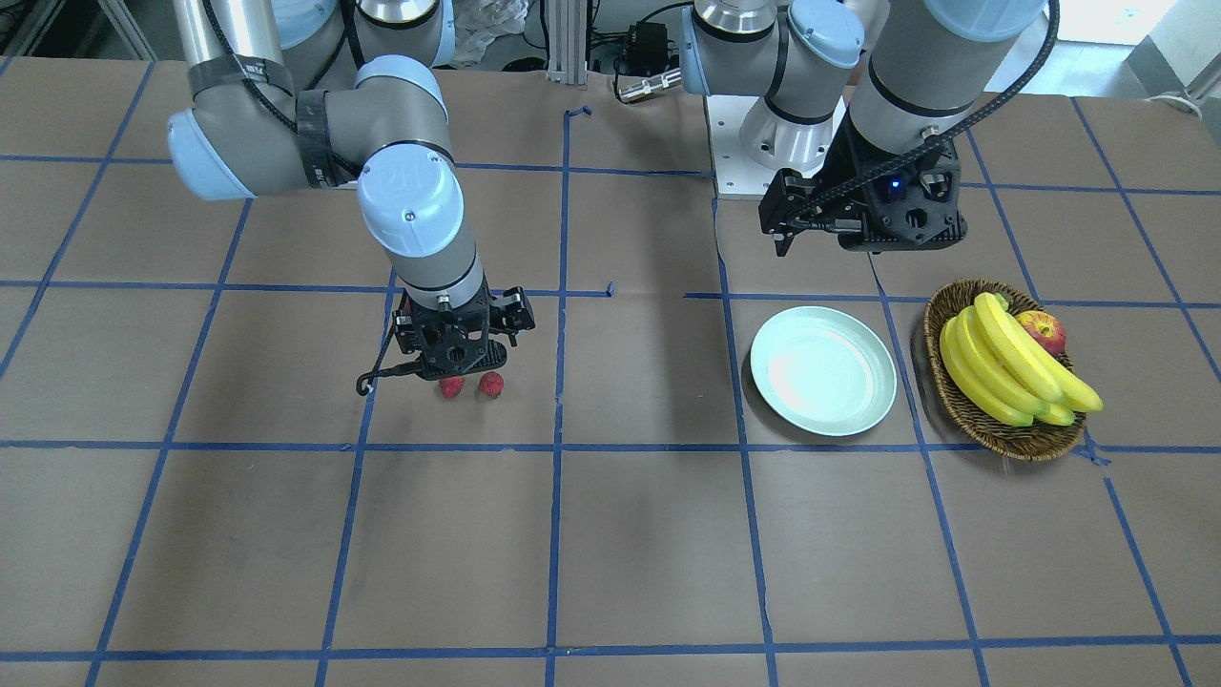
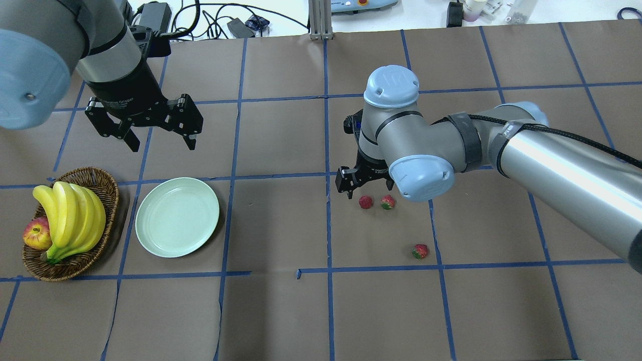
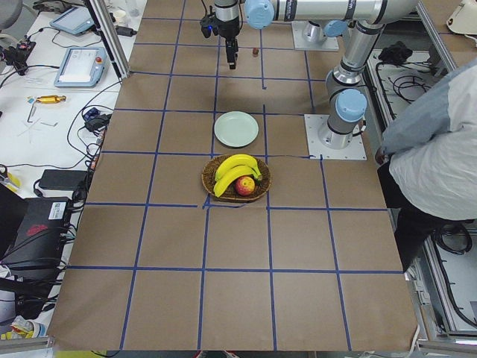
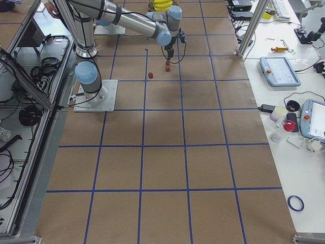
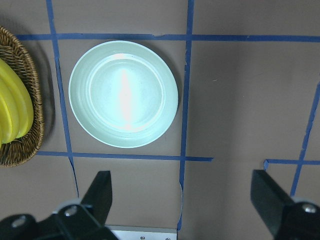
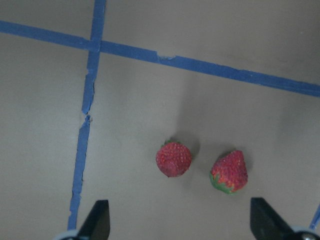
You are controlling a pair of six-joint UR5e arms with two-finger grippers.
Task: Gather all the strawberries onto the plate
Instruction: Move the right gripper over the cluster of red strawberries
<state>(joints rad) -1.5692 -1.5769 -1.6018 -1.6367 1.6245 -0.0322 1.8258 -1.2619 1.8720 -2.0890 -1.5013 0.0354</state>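
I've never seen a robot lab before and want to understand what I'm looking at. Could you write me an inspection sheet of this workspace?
Surface: table, brown paper with a blue tape grid.
Job's things: three strawberries, all on the table; plate empty.
Clutter: basket holding bananas and an apple.
Grippers: left gripper raised near the plate, jaws open, empty; right gripper low over two strawberries, jaws open.
Cables: black cable along the right arm.
Surroundings: person beside the table; bench with devices.
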